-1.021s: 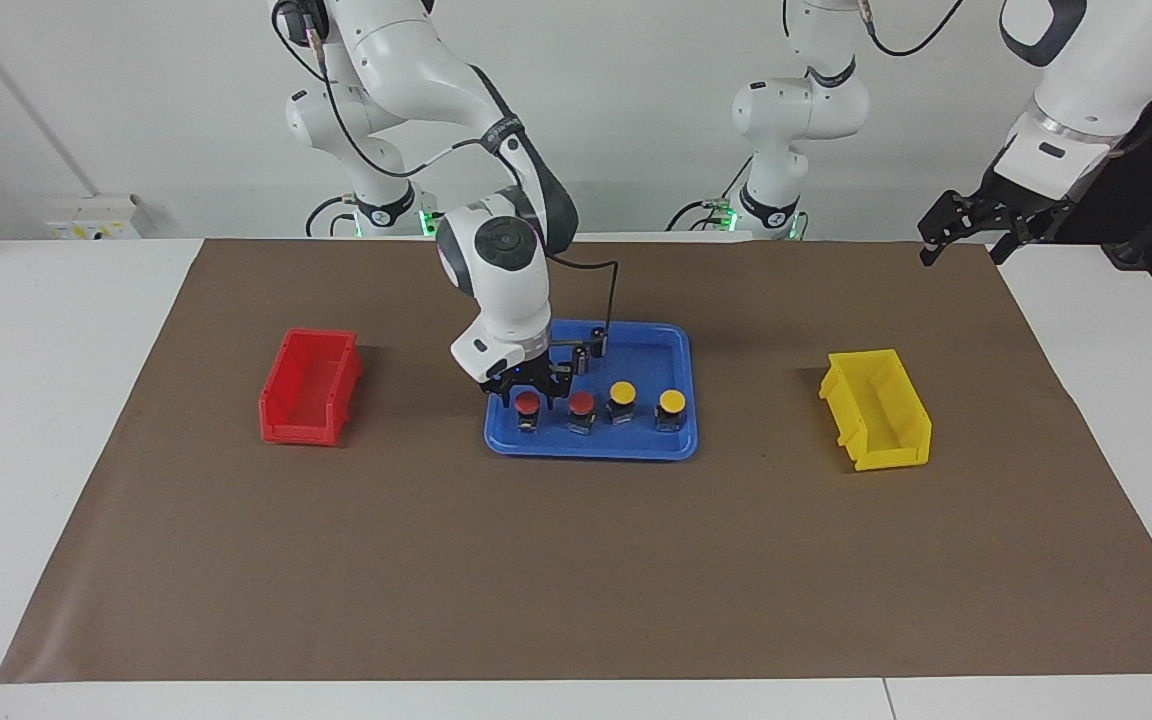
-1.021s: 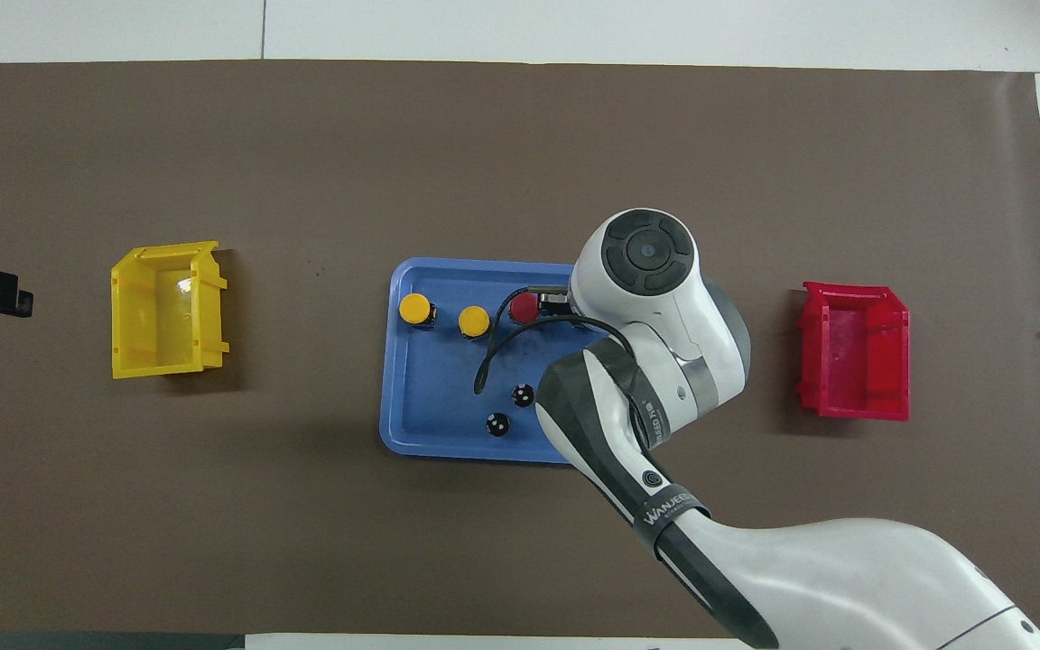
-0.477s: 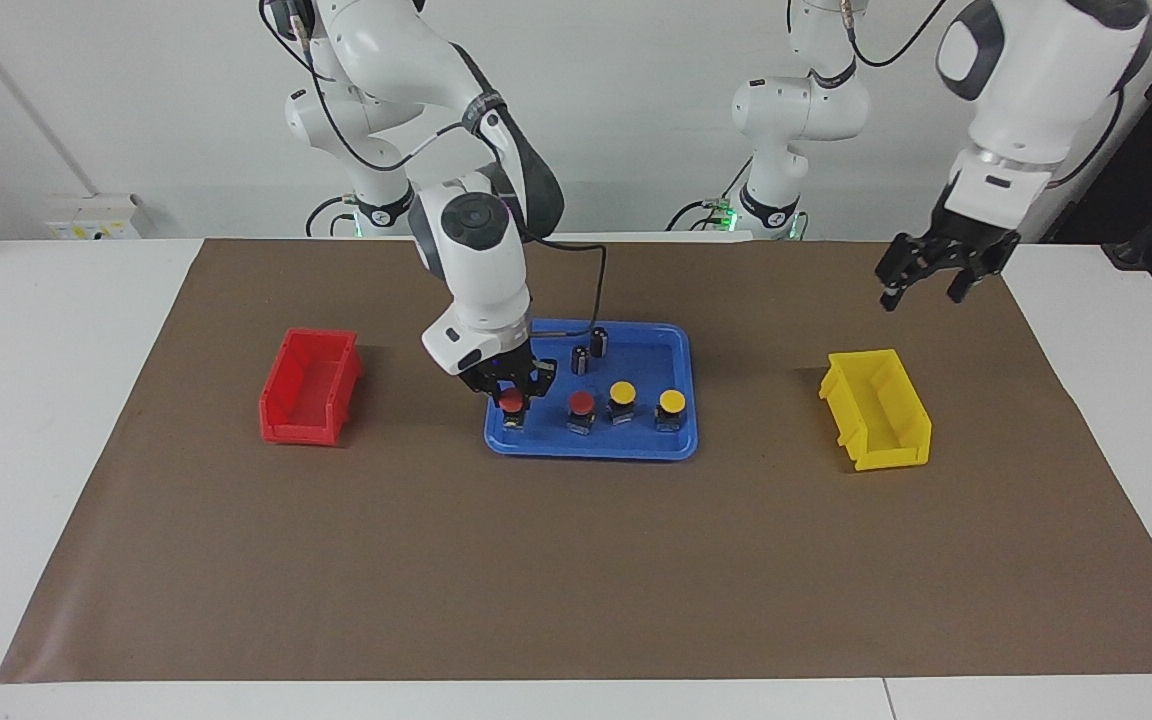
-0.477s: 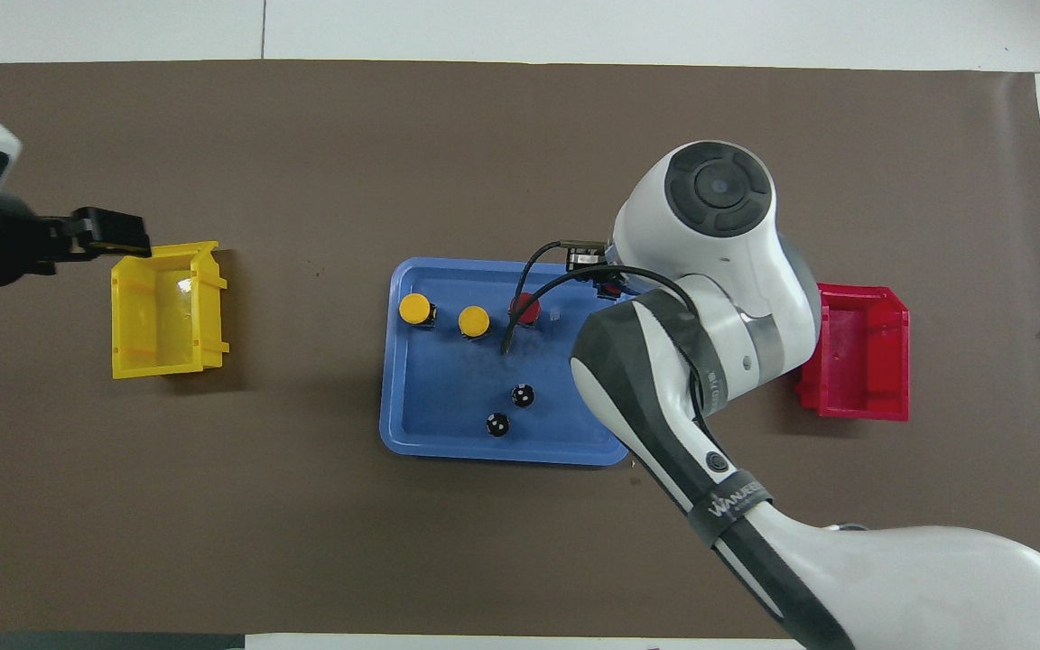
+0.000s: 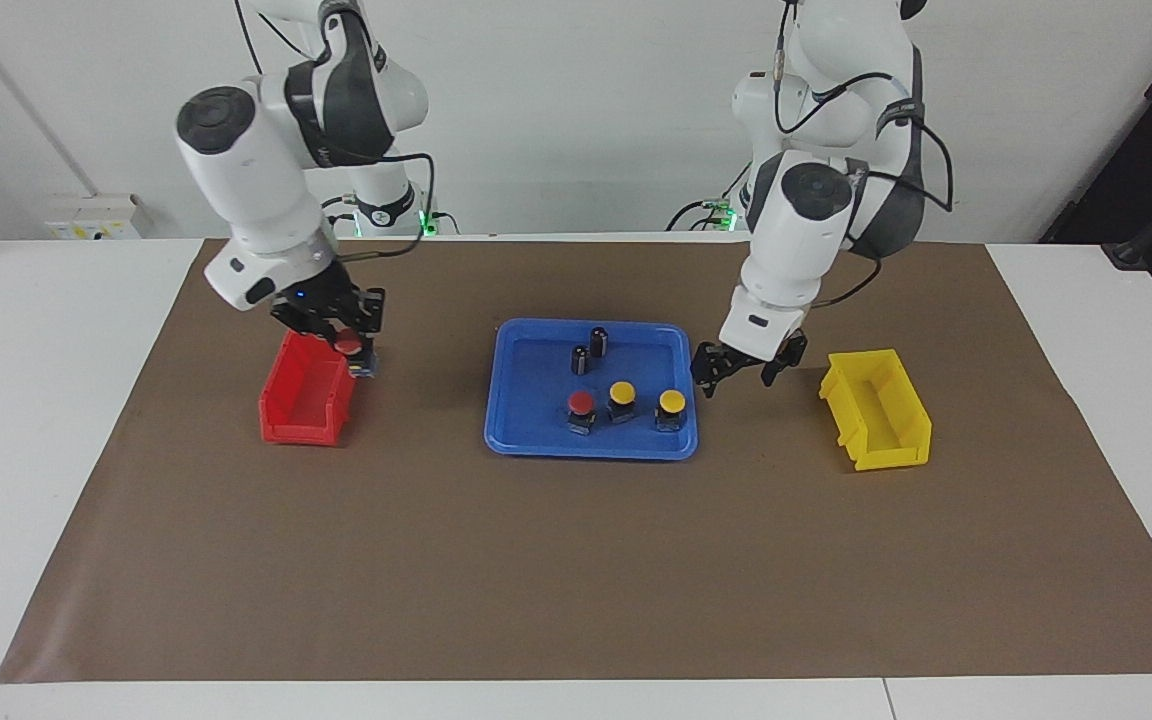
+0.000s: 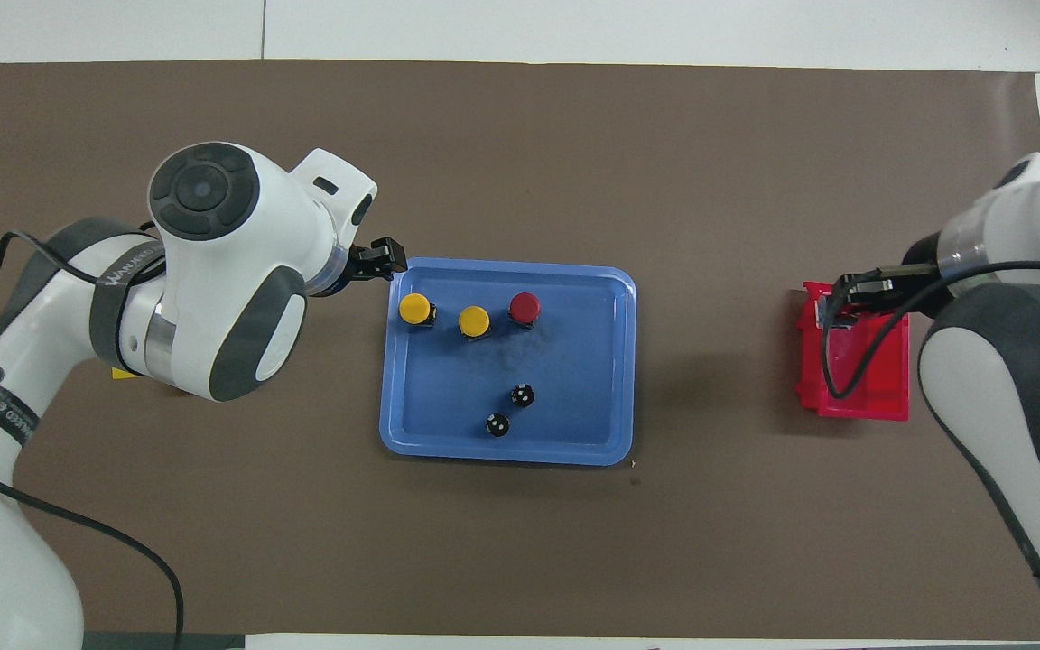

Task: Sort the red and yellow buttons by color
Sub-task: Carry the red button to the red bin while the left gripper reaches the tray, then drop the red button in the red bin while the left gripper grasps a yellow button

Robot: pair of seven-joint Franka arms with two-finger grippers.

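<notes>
Red bin point(image 5: 307, 390): one, on the brown mat point(image 5: 576, 560), well apart from the tray toward the right arm's end of the table.
Right gripper point(image 5: 341, 335): up over the red bin's edge on the tray's side; fingers closed on one red button point(image 5: 348, 346), cap up, base below.
Tray point(image 5: 536, 440): one, blue, mid-mat; landmark for the rest.
Red buttons: two in all; one in the right gripper, one point(image 5: 581, 410) standing in the tray, at the right arm's end of the button row.
Yellow buttons: two, both in the tray; one point(image 5: 622, 401) just beside the red one, the other point(image 5: 672, 409) near the tray's edge toward the left arm's end.
Button row: three in the tray, along the side farther from the robots.
Dark cylinders: two point(image 5: 580, 359) point(image 5: 598, 341), upright in the tray, nearer the robots than the row.
Left gripper point(image 5: 734, 372): just beside the tray's edge, toward the yellow bin; fingers spread, holding nothing.
Yellow bin point(image 5: 877, 409): one, well apart from the tray toward the left arm's end.
</notes>
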